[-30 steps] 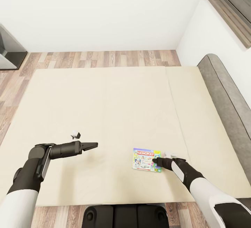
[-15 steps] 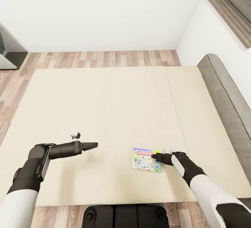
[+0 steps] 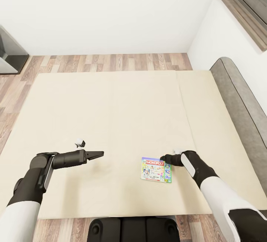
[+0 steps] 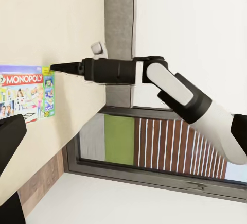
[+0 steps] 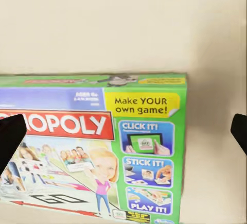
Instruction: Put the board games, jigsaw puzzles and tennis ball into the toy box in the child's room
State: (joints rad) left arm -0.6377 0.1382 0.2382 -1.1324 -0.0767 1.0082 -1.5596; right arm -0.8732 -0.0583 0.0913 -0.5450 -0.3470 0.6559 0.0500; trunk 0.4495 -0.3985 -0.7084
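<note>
Monopoly box (image 3: 156, 169) lies flat on the cream bed (image 3: 111, 116), near its front edge, right of centre. Right gripper (image 3: 163, 158) hovers at the box's far right corner, fingers spread wide in the right wrist view. Left gripper (image 3: 99, 154) hangs above bare mattress well to the left, fingers spread wide.

Green-edged board game (image 3: 156, 169) with red lettering on plain cream bed (image 3: 111, 116).
</note>
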